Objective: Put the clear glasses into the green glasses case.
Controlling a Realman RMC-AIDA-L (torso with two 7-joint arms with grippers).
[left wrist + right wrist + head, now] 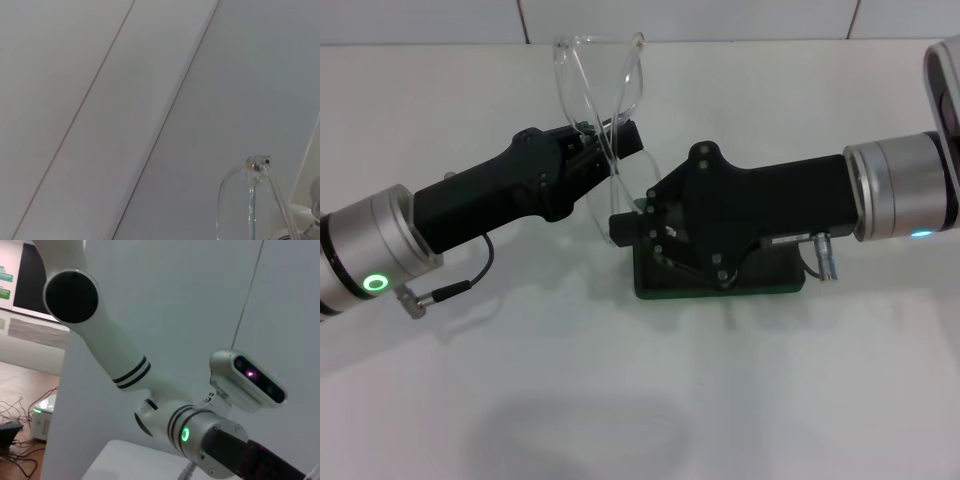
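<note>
Your left gripper [605, 140] is clamped on the clear glasses [605, 90], curved transparent plastic. Your right gripper [638, 228] hides the dark green case [760, 280]; its fingers are almost together.

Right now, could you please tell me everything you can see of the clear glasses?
The clear glasses are fully transparent, plastic-looking, with large wraparound lenses and clear temple arms crossing each other. They are held up off the white table in the left tool, standing tilted on end, the lower lens reaching down beside the right tool. The left wrist view shows a lens edge and hinge.
</note>
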